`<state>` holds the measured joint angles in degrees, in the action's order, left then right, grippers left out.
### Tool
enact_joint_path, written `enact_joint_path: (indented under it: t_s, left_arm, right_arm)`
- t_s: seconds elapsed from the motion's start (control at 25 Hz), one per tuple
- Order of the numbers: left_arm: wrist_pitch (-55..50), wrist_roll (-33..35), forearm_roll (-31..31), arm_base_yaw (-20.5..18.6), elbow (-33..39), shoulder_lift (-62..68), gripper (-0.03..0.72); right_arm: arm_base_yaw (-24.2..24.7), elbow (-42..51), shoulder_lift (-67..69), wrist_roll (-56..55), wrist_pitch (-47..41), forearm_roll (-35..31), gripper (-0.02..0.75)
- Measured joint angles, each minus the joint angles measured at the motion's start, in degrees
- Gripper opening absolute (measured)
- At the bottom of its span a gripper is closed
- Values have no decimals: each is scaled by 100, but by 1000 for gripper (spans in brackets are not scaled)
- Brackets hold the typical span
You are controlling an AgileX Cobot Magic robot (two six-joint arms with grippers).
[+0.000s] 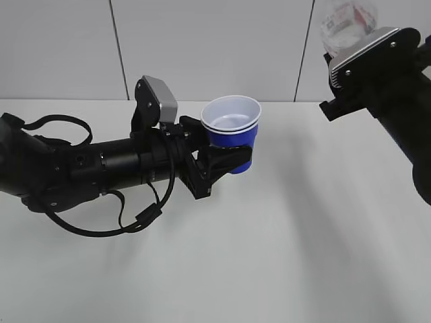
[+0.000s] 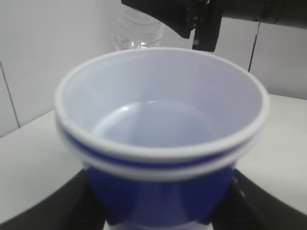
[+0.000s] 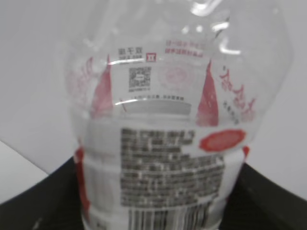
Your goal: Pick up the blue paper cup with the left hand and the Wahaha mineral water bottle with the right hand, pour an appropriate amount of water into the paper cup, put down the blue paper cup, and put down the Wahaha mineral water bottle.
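The blue paper cup (image 1: 232,128) hangs upright above the table, my left gripper (image 1: 231,159) shut on its lower body. In the left wrist view the blue paper cup (image 2: 158,187) fills the frame, with a black finger on each side; its white inside shows a pale round patch, water or bare bottom, I cannot tell. The Wahaha mineral water bottle (image 1: 345,25) is raised at the top right, apart from the cup and partly cut off by the frame edge. My right gripper (image 3: 158,203) is shut on the bottle (image 3: 168,163) at its label. The bottle's neck is out of view.
A white tabletop (image 1: 303,256) spreads below both arms, with a tiled grey wall (image 1: 215,47) behind. The left arm's cables (image 1: 128,222) loop down near the table. The right arm (image 2: 206,19) and part of the clear bottle (image 2: 136,33) show beyond the cup's rim.
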<state>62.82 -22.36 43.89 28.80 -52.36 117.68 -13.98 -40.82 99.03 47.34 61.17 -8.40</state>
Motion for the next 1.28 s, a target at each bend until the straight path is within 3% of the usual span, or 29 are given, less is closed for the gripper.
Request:
enact_joint_path:
  t_s: [0.48,1.28]
  left_arm:
    - [-231,-295,39,0,-115,225,443]
    - [-210,-382,199,0,-126,225,443]
  right_arm:
    - [0,-154,209,1371,62,539,488]
    - [0,-162,589,2788,75,675,486]
